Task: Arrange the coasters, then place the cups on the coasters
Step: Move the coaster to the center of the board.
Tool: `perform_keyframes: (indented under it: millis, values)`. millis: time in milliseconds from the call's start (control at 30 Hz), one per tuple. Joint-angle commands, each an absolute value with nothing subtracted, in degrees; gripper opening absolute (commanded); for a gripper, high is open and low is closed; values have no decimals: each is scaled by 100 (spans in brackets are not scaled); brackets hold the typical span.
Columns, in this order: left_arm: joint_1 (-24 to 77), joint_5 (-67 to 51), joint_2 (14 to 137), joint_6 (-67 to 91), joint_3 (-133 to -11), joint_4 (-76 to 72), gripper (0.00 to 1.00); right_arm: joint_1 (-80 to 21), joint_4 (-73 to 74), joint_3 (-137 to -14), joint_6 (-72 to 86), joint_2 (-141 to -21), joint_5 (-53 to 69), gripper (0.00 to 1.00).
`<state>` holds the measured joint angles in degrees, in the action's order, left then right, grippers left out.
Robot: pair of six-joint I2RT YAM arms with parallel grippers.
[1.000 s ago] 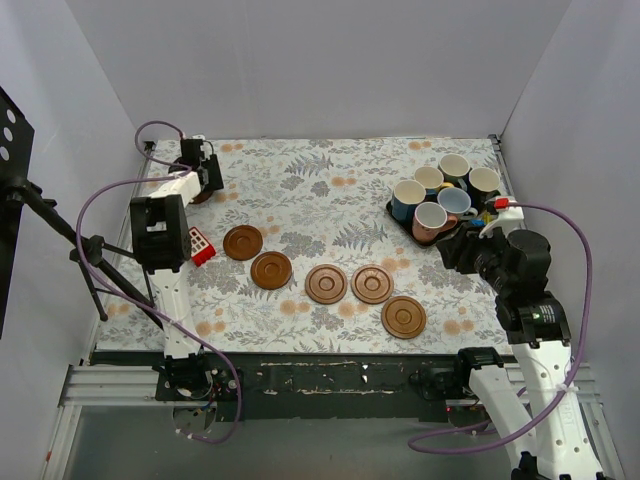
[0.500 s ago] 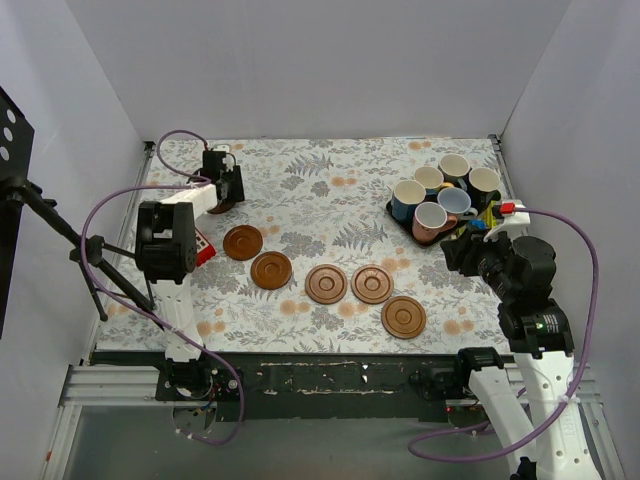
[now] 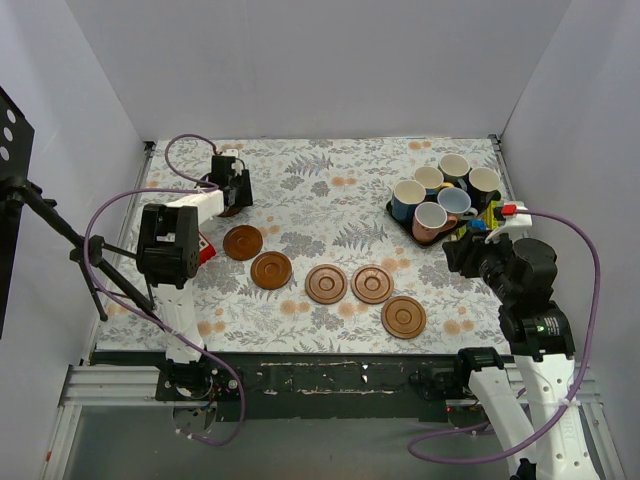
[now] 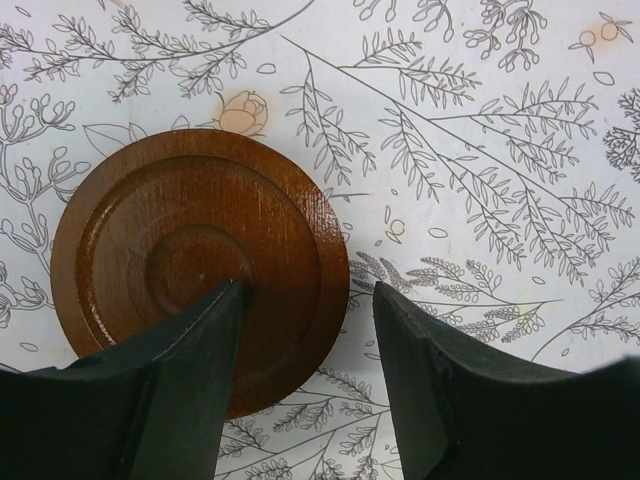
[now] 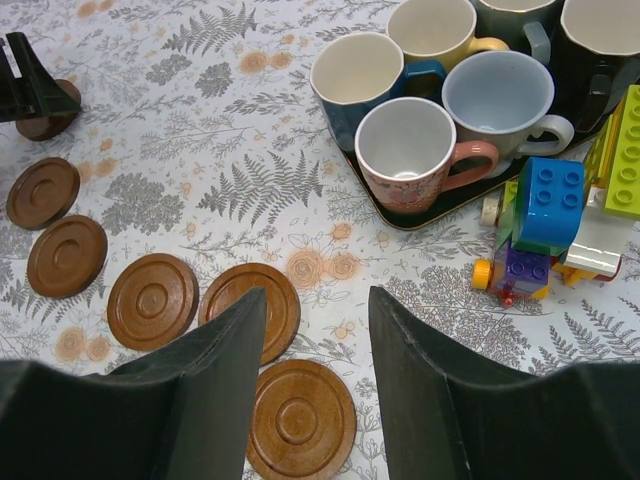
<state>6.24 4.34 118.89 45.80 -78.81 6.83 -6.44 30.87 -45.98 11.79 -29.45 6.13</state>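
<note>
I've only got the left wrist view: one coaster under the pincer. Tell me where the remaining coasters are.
Observer: Five other coasters lie flat in a loose row, nearer the arm bases and off to the right.
Operator: Report the cups.
Observer: Six cups stand bunched on a dark tray at the far right. None is on a coaster.
Operator: Give me the other arm.
Observer: The right pincer hangs open and empty near the tray.
</note>
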Motion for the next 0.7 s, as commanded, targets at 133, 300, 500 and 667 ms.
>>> perform_keyframes:
  millis: [133, 300, 500, 667]
  values:
    - [870, 720, 12059, 4606, -7690, 1600, 55, -642, 3146, -4772, 1116, -2856, 527, 53]
    - [905, 826, 11988, 4597, -7682, 1521, 57, -642, 3173, -4764, 1099, -2865, 536, 53]
    - [932, 826, 11962, 4535, -7682, 1398, 59, -642, 3190, -4711, 1081, -2874, 536, 53]
    - [949, 801, 11918, 4509, -7708, 1240, 62, -642, 3199, -4676, 1081, -2874, 554, 53]
